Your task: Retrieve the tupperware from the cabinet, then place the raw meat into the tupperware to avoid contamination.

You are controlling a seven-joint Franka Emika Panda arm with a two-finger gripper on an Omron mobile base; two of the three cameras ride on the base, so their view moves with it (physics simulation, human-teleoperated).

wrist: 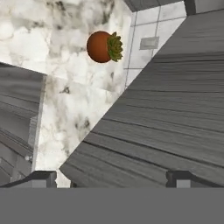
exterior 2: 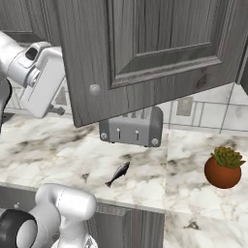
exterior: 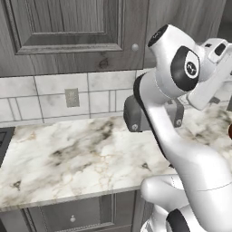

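On marble counter: raw meat, small dark fish shape, lying flat near front edge, just in front of grey four-slot toaster, not touching it. Toaster against tiled backsplash, partly hidden behind white arm in left base view. Potted succulent in round reddish-brown pot well to right of fish, also on counter; seen again in hand view. Above toaster: cabinet door, grey wood grain, swung open toward camera, round silver knob at lower corner. Second cabinet door closed in left base view, knob at its lower right. Gripper raised up beside open door's edge, fingers spread wide, two dark tips far apart, nothing between them, nothing held. Hand view looking along grey wood-grain door panel, counter and plant beyond. Tupperware not made out in any view; cabinet interior hidden by door in right base view, partly visible in left. Wall outlet on tiles. Base-unit drawer front with knob below counter edge.
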